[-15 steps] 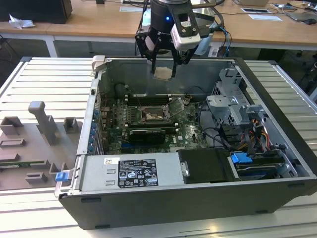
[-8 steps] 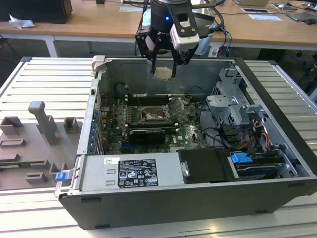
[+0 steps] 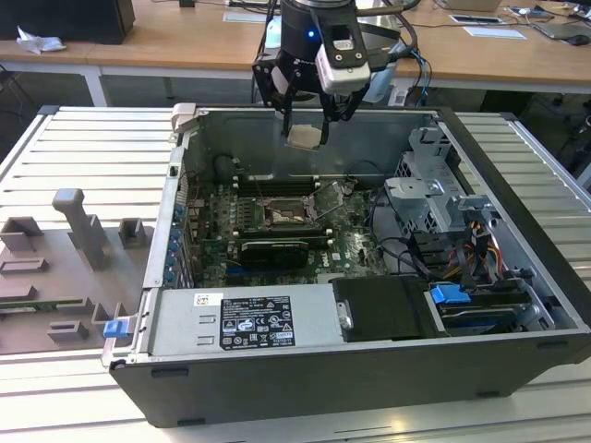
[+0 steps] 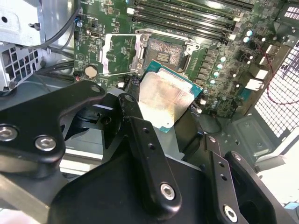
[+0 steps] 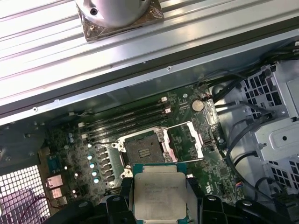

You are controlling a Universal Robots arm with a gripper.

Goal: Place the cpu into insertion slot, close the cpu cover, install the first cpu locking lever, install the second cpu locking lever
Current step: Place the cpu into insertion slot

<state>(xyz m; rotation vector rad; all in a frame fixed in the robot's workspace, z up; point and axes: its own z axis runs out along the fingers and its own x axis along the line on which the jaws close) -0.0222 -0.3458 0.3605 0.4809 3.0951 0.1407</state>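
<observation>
Exterior view: the arm (image 3: 319, 41) hangs over the open computer case (image 3: 277, 388), which lies on the ribbed counter (image 3: 83, 138). Its jaws are closed on the cpu (image 3: 304, 136) and hold it in the air, well above the board. The insertion slot (image 3: 283, 215) is bare and lies toward 6 o'clock from the cpu here. The cpu cover (image 3: 330, 197) is tipped up at the slot's 3 o'clock edge. (Grey fixture blocks (image 3: 78, 231) sit on the counter at the case's 9 o'clock.)

Second wrist view: here the grip itself shows. Black fingers (image 4: 140, 135) press on opposite edges of the cpu (image 4: 166, 100), whose pale face looks smeared inside a green rim. Beyond it are the slot's dark contact field (image 4: 163, 53) and the cover (image 4: 119, 53), swung open just beside the slot.

First wrist view: the cpu (image 5: 159, 196) is seen square-on. The open slot (image 5: 142, 151) and the raised cover (image 5: 184, 142) lie beyond it, and the long black memory slots (image 5: 126, 122) lie farther off. The height of the cpu above the board cannot be judged here, though it is plain in the exterior view.
</observation>
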